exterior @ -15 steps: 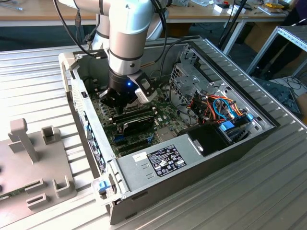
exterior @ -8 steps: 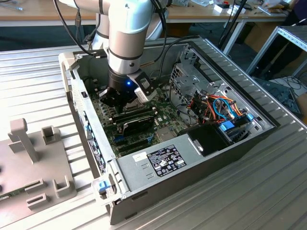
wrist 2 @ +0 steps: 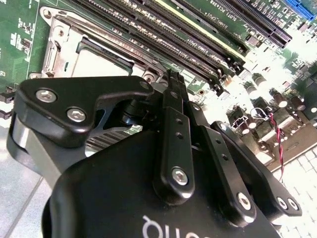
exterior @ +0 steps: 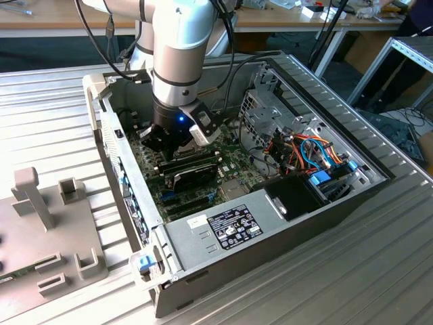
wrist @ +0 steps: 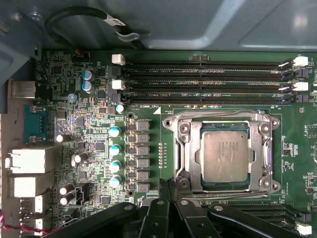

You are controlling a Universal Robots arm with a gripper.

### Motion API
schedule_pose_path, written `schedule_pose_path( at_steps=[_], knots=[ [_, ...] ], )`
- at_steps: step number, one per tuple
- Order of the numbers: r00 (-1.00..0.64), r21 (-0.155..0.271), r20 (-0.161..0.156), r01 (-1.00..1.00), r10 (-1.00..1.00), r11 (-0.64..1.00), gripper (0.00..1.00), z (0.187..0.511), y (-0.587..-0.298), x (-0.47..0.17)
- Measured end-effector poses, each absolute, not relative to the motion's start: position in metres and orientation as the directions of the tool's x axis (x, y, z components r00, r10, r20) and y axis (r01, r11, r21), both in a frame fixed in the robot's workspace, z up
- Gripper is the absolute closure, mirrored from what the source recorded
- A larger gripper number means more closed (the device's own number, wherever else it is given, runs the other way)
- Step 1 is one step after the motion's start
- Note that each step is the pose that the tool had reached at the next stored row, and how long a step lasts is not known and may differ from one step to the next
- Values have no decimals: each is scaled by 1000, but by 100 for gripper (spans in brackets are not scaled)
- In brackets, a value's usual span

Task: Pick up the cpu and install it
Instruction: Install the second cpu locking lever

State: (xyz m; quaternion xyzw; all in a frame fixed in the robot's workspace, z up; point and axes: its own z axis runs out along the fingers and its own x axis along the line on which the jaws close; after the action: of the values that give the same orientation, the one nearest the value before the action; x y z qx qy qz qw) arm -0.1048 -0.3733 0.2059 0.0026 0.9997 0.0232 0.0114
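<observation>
Open computer case (exterior: 352, 196) on slatted table (exterior: 54, 108); grey fixture (exterior: 40, 223) beside it.

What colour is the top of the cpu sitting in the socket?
Dull silver-grey, best seen in the first wrist view: cpu.

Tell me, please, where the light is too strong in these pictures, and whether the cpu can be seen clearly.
In the second wrist view, glare washes out the motherboard on the right. In the first wrist view, light is even and the cpu lies sharp inside the socket frame. In the exterior view, the arm shades the case interior.
</observation>
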Motion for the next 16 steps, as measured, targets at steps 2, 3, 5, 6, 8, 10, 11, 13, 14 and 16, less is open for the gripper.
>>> schedule_pose_path(
  at_steps=[2,3,5,6,8,10,11,13,14,16],
  knots=[
    [-1000,47,-23,5,6,999,89,205,-373,-105],
    [-1000,47,-23,5,6,999,89,204,-373,-105],
    [-1000,46,-23,5,6,999,89,203,-373,-105],
    [-1000,46,-23,5,6,999,89,203,-373,-105],
    [-1000,45,-23,5,6,999,89,202,-373,-105],
    [-1000,43,-23,5,6,999,89,201,-373,-105],
    [-1000,42,-23,5,6,999,89,201,-373,-105],
    [-1000,37,-23,5,6,999,89,201,-373,-105],
    [-1000,32,-23,5,6,999,89,201,-373,-105],
    [-1000,16,-24,5,5,1000,89,200,-373,-105]
  ],
)
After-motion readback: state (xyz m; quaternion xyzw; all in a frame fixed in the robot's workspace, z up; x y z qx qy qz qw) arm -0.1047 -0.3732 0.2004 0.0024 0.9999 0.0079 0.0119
